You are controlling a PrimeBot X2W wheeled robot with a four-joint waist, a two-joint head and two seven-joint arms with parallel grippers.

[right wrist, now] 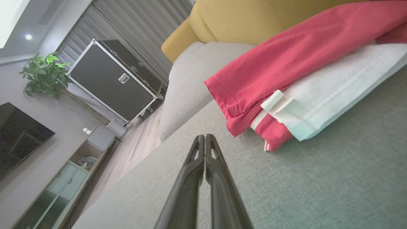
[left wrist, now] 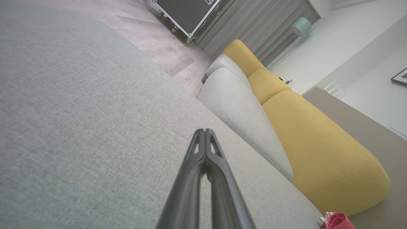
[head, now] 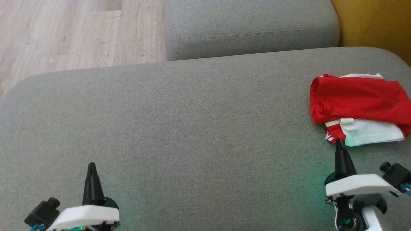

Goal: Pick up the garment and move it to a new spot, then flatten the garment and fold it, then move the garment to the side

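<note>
Grey fabric of a wide cushion (head: pixel 192 128) lies under both arms, with pale wood floor (head: pixel 80 32) at 11 o'clock in my head view, a second grey cushion (head: pixel 250 25) at 12 and yellow upholstery (head: pixel 372 22) at 1. My right wrist camera picks up a black flight case (right wrist: pixel 111 82) and a potted plant (right wrist: pixel 44 73). The garment (head: pixel 356 99) — red and white, folded — rests on the cushion at 3 o'clock. My left gripper (head: pixel 91 166) sits at 7 o'clock, fingers pressed together on nothing; my right gripper (head: pixel 339 142), at 4 o'clock, is likewise closed and empty — tip just short of the garment's near hem.
</note>
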